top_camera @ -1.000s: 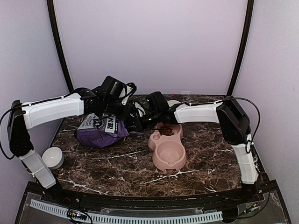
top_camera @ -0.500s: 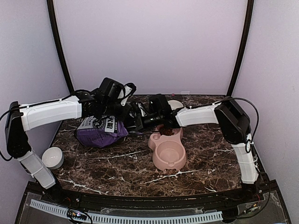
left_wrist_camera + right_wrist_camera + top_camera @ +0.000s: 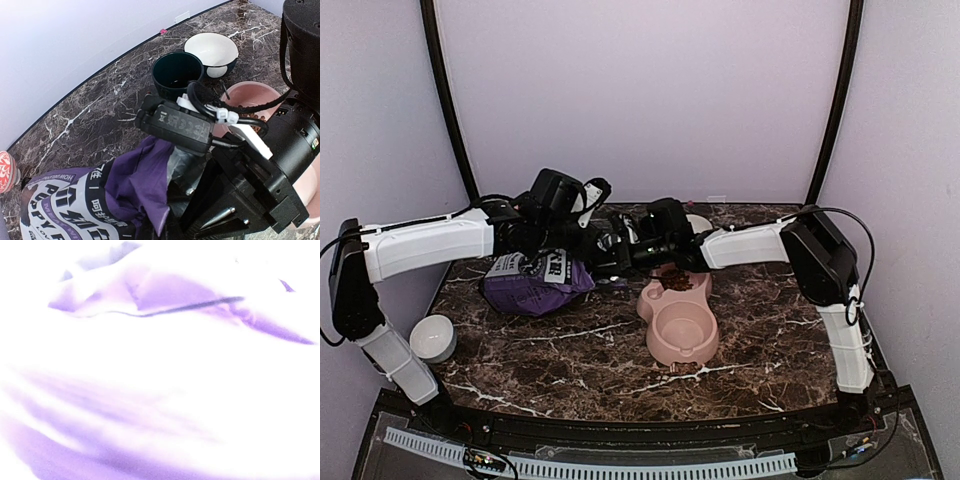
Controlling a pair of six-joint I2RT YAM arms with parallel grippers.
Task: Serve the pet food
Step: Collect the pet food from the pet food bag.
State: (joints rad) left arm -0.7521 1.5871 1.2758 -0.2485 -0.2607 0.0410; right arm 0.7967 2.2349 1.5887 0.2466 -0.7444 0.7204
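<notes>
Some kibble (image 3: 677, 281) lies in the far compartment of the pink bowl (image 3: 656, 338); the near one is bare, and the rest is presumably in the bag (image 3: 530, 287). Our left gripper (image 3: 587, 246) looks clamped on the bag's lip, holding the mouth up. Our right gripper (image 3: 613, 252) is buried in that mouth, and its washed-out wrist view means we cannot tell its opening or load. We judge this the fetching step. Next we need a level, spill-free carry to the bowl.
</notes>
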